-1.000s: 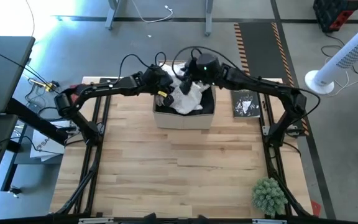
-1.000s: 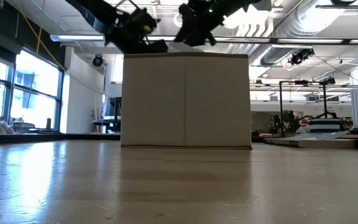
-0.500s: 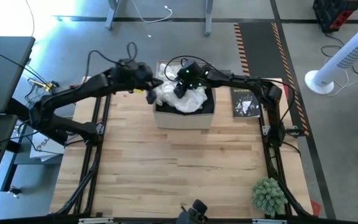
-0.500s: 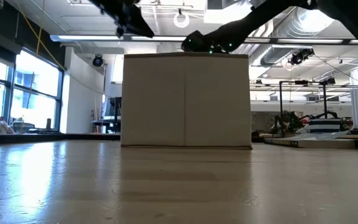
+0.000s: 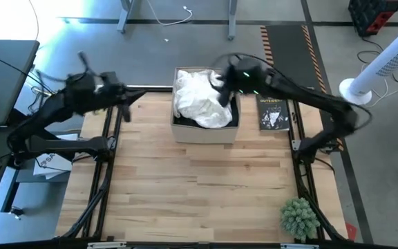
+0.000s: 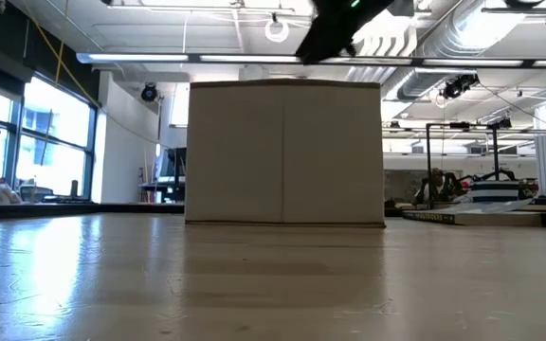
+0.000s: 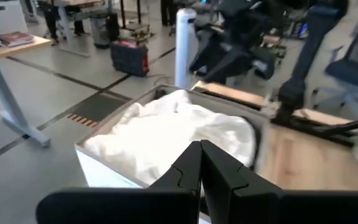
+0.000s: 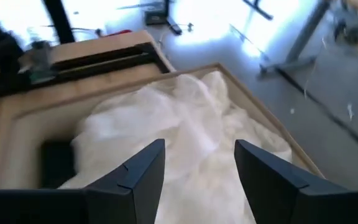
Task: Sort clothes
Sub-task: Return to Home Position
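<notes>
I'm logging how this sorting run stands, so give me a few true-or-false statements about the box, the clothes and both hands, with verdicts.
1. A white garment lies heaped in the box. True.
2. The left hand grips the white garment. False: it is shut on nothing and is off to the box's left, apart from it.
3. The right hand is open above the box, with nothing between its fingers. True.
4. The black book lies inside the box. False: it lies flat on the table, to the right of the box.
</notes>
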{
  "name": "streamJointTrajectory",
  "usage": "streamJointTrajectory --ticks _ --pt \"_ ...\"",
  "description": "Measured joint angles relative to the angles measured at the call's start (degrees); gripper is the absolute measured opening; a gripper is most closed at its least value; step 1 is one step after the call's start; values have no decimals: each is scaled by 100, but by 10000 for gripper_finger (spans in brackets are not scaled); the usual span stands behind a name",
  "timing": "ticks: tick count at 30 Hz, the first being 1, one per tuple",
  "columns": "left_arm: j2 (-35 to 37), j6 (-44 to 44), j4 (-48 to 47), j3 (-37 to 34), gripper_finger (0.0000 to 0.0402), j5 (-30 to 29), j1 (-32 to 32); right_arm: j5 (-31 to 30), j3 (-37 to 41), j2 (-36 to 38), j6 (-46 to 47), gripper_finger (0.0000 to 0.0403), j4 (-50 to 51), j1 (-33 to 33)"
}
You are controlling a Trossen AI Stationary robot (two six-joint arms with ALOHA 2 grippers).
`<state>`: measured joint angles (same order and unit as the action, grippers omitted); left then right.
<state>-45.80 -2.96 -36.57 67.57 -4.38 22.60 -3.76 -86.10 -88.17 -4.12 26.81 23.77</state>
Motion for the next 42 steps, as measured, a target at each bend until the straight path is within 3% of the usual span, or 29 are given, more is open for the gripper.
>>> streamJointTrajectory --ticks 5,11,15,19,26,33,40,42 --pt "1026 -557 -274 -525 1 -621 -709 -1 1274 1904 -265 192 -183 -580" --pt "2080 -1290 -278 -1731 1 -1026 -1240 338 3488 4110 390 192 -509 -1179" --pt "2505 -1443 427 -2751 1 -1092 -1327 576 4913 5393 801 192 -1161 -1342" --pt "2621 -1372 1622 -3680 1 -696 -1328 701 6017 6290 1266 192 -1936 -1362" --pt "2685 -1277 2669 -4601 1 -511 -1408 900 7489 7007 1978 192 -3201 -1382" --pt "3272 -847 3362 -5448 1 -692 -1934 1183 8547 7189 1911 192 -4267 -1517" --pt "4550 -849 3170 -6091 1 -1162 -2238 1027 8557 7286 1660 192 -4135 -1565" --pt "4553 -787 3281 -6155 1 -1124 -2272 1027 8557 7297 1656 192 -4149 -1566"
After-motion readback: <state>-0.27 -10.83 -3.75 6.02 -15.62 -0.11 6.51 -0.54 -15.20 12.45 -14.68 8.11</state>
